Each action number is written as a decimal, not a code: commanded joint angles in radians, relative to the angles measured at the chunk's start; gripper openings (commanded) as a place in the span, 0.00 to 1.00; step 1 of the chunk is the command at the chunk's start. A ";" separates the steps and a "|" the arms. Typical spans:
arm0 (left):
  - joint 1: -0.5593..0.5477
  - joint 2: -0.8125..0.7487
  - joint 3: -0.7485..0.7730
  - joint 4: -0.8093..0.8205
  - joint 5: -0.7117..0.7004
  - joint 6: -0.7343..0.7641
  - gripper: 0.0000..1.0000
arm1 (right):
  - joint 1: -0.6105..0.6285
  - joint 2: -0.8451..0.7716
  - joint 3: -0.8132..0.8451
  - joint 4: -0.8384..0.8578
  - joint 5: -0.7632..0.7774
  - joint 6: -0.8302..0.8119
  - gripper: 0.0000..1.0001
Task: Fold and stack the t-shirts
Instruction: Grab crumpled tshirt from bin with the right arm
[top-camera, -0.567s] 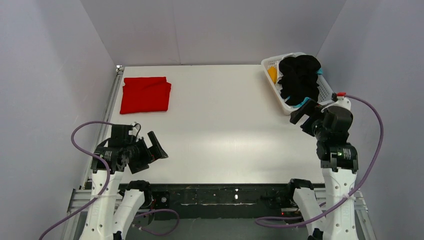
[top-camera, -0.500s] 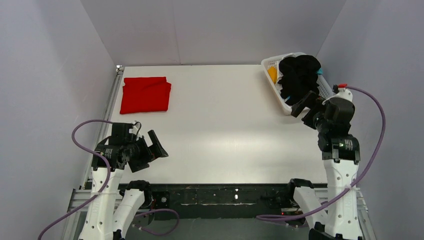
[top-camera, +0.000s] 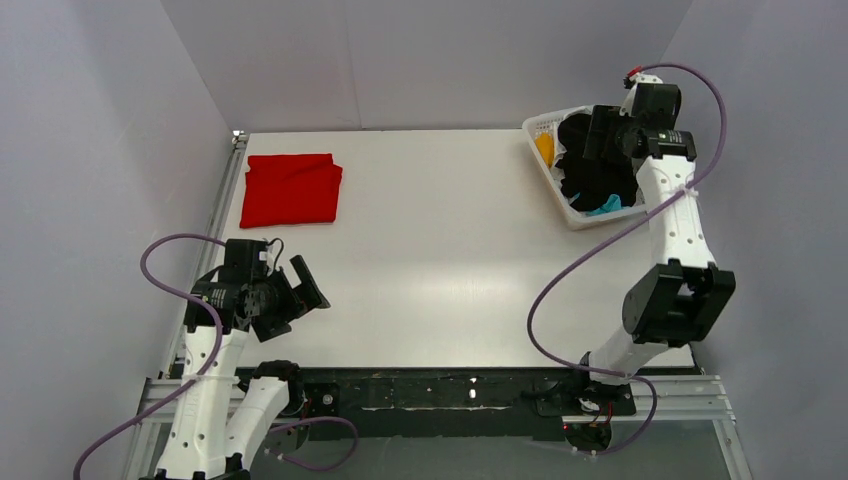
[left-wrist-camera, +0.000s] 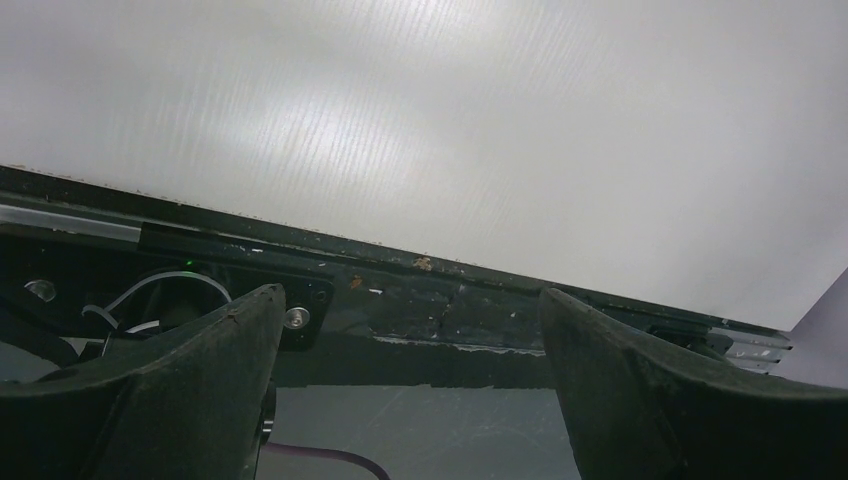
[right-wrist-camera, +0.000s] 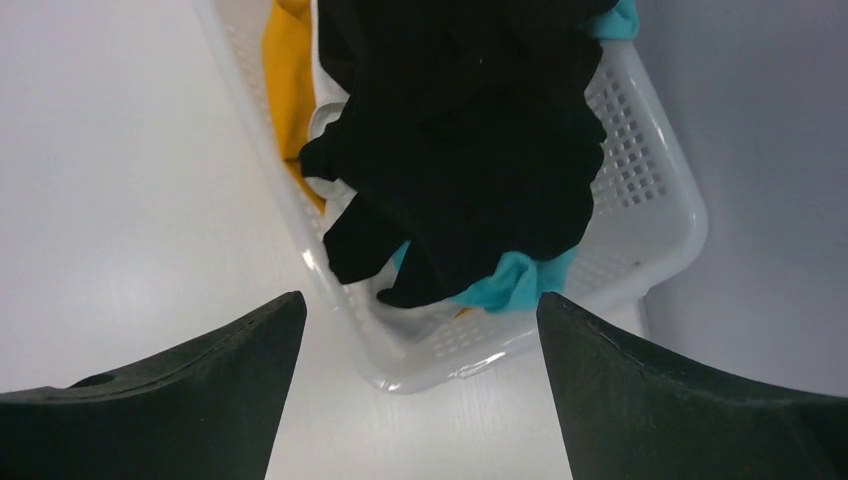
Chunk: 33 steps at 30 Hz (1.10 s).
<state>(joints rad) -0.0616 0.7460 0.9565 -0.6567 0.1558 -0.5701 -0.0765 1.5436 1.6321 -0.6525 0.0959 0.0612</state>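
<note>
**Right arm brought over the basket for the next pick.**
Within the last half second the right gripper (right-wrist-camera: 415, 305) has swung from beside the white plastic lattice basket (right-wrist-camera: 655, 170) to a position above it. It now looks down on the crumpled black cloth t-shirt (right-wrist-camera: 470, 130) heaped on top, its jaws spread wide and nothing between them. This suggests a reach for the second garment, with the grasp not yet made. The left gripper (left-wrist-camera: 410, 300) has barely shifted and waits low at the near edge of the white table (top-camera: 450, 250), equally wide and empty. Counted: one folded bright red t-shirt (top-camera: 290, 190) at the far left of the table, unmoved. One basket holds the black shirt, with one cyan garment (right-wrist-camera: 515, 280) and one orange garment (right-wrist-camera: 285, 90) showing beneath it.
</note>
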 joint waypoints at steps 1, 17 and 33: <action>-0.001 0.023 -0.029 -0.079 -0.022 -0.032 1.00 | -0.030 0.163 0.165 -0.018 0.014 -0.151 0.93; -0.001 0.060 -0.041 -0.069 -0.068 -0.055 0.99 | -0.046 0.442 0.396 -0.066 -0.277 -0.028 0.01; -0.001 0.000 -0.048 -0.079 -0.050 -0.051 1.00 | -0.045 -0.090 0.379 0.138 -0.403 0.236 0.01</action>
<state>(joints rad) -0.0616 0.7506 0.9260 -0.6422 0.0929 -0.6212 -0.1226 1.5528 1.9636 -0.6460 -0.1787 0.1871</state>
